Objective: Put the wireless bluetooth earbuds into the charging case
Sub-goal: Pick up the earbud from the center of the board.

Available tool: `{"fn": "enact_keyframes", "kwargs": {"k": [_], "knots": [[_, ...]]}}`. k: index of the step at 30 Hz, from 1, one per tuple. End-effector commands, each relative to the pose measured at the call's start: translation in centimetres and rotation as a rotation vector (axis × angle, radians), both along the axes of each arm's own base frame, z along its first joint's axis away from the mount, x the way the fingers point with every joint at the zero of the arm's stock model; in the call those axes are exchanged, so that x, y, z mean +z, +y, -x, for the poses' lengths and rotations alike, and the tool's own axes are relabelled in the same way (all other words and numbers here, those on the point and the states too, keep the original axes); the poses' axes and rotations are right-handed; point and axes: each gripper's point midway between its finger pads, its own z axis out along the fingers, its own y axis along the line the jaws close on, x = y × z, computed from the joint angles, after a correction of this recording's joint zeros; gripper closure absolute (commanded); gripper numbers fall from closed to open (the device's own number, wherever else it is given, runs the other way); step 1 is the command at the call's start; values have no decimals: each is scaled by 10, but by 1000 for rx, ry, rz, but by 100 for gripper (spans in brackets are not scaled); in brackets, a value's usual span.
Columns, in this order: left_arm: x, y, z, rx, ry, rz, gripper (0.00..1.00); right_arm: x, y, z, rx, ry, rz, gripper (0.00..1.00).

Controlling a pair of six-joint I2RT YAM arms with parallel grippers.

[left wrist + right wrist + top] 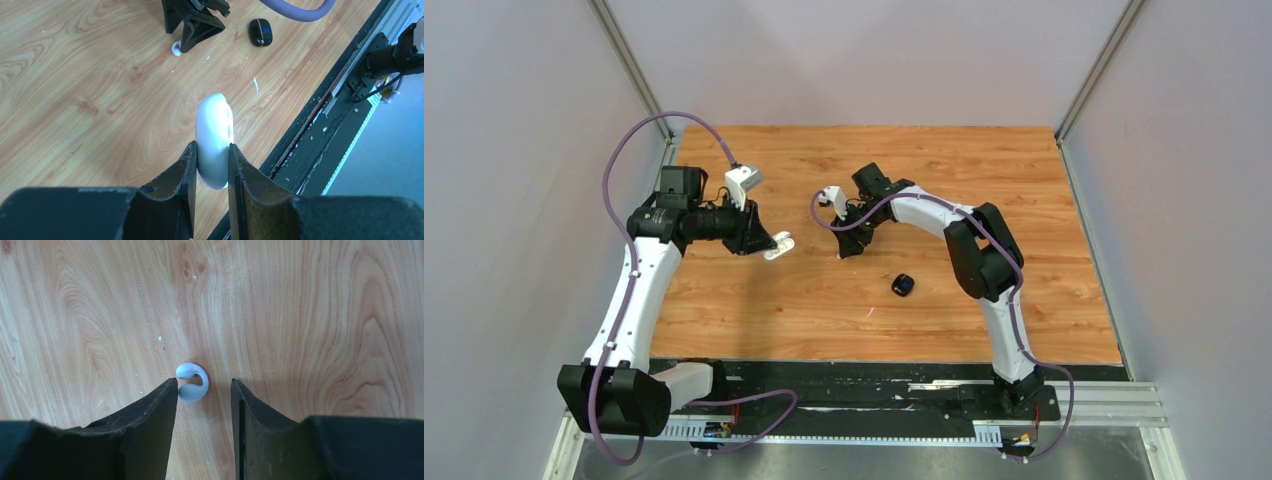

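Nearest in its own wrist view, the right claw hangs over the table, jaws parted and empty. One white earbud lies flat on the wood just ahead of the tips. It is inside the gap but off-centre, close against the finger on the picture's left and well clear of the other. It is C-shaped. Its longer run points away from the wrist, across the line on which the jaws close, and its open side faces the near finger. My judgement is that the claw must shift slightly toward that crowded side and come down before closing, or the near finger may nudge the earbud away.

Farther off, the left claw is closed on the white case, held edge-up above the table. The right arm is therefore the nearer and freer one for the pickup.

Beyond lies a black case, well apart from both claws.

Count: one earbud in view, two cases, two claws.
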Motion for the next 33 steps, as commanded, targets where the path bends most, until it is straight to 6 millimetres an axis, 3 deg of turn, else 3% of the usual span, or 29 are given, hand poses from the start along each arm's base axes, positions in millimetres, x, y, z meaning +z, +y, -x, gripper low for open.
{"fn": "enact_keyframes", "kwargs": {"k": [1, 10, 15, 26, 33], "knots": [[11, -2, 1, 2, -32, 37, 100, -7, 1, 1, 17, -11, 11, 58], [10, -2, -1, 5, -24, 39, 100, -22, -7, 11, 16, 12, 48, 61], [9, -3, -1, 3, -19, 41, 100, -31, -11, 26, 42, 24, 75, 63], [8, -3, -2, 5, -13, 49, 100, -24, -10, 35, 49, -9, 58, 65], [8, -4, 1, -8, -6, 49, 100, 3, -8, 35, 68, -28, 5, 57]]}}
